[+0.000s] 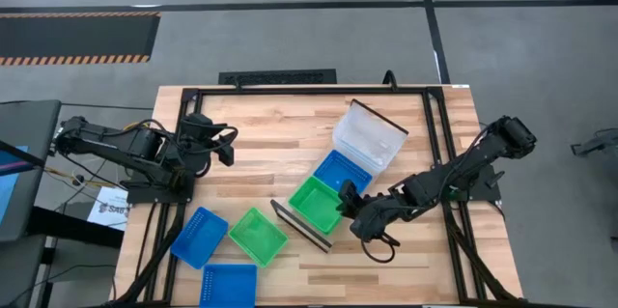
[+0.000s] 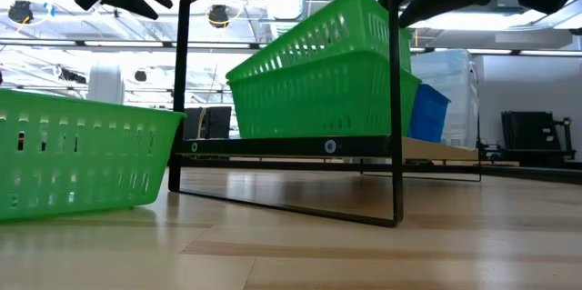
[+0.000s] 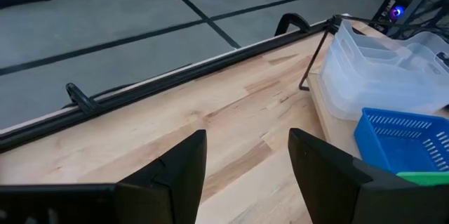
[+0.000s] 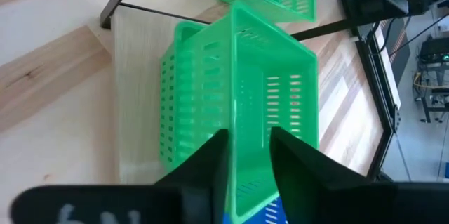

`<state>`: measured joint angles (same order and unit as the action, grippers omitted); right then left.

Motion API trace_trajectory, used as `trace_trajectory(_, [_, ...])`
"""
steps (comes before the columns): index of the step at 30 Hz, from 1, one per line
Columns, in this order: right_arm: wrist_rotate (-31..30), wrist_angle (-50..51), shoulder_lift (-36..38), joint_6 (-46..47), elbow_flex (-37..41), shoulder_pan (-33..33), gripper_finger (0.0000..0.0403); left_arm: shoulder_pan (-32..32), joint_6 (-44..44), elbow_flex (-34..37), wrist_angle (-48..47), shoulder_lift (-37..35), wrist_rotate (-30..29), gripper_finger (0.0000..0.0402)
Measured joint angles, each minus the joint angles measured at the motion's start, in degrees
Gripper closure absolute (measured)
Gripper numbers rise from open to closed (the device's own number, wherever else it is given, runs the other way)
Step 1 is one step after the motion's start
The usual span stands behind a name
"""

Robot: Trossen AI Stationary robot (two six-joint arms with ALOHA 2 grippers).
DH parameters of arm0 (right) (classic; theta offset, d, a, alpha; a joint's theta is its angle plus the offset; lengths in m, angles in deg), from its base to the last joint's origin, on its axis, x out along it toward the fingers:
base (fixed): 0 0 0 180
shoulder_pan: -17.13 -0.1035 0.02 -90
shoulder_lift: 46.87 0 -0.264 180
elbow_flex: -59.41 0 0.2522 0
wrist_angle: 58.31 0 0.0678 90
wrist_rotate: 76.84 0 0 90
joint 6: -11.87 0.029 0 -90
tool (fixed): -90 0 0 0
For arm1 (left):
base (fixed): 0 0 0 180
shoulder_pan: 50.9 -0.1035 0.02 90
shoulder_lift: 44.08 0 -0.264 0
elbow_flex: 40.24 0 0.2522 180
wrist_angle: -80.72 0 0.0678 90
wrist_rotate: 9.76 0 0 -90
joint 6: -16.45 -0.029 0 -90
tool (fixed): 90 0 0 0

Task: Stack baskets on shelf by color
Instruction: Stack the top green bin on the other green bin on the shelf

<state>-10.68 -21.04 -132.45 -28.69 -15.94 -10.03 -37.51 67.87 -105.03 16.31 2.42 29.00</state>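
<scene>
The shelf (image 4: 133,97) lies slantwise across the table's middle. It carries a stack of clear baskets (image 1: 372,134) at its far end, then a blue basket (image 1: 344,168), then a green basket (image 2: 318,104) at its near end. A second green basket (image 2: 318,31) sits tilted in that green one, its right side raised. My right gripper (image 1: 346,197) is partly open around the wall of this upper basket. My left gripper (image 1: 227,146) hangs open over the table's far left with nothing between its fingers. My right gripper straddles the rim of the upper green basket's wall (image 4: 245,112) on the side toward the right arm. One finger is inside the basket and one outside. The fingers slant down from the table's right. That side is raised and the opposite side rests in the lower green basket.
A loose green basket (image 1: 257,236) and two blue baskets (image 1: 200,236) (image 1: 229,284) lie on the table's near left. The shelf's black end frame (image 1: 301,226) stands just near of the green stack. Bare wood lies between the left arm and the shelf.
</scene>
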Motion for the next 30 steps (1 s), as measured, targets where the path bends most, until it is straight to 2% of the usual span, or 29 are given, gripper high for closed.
trace_trajectory(7, [-0.07,0.81,0.18,0.06,-1.59,-1.37,0.0223,0.00,0.13,0.00,0.33,0.00,2.12,0.0212])
trace_trajectory(12, [-0.18,2.93,0.24,3.11,-3.30,-2.82,0.0208,0.01,0.27,0.00,1.39,0.00,3.96,0.0212])
trace_trajectory(15, [-0.50,2.50,0.24,7.18,-3.39,-2.81,0.0209,0.02,0.26,-0.01,1.74,0.01,5.18,0.0212])
trace_trajectory(20, [-4.55,2.32,0.22,9.09,-3.39,-2.36,0.0224,0.02,0.29,-0.01,1.73,0.02,5.93,0.0212])
trace_trajectory(25, [-4.33,1.88,-0.56,9.25,-3.39,-1.76,0.0236,0.02,0.28,0.00,1.72,0.02,5.92,0.0212])
trace_trajectory(30, [-3.06,1.02,-4.38,9.25,-3.39,-0.93,0.0241,0.02,-0.01,-0.01,1.68,0.02,5.91,0.0212])
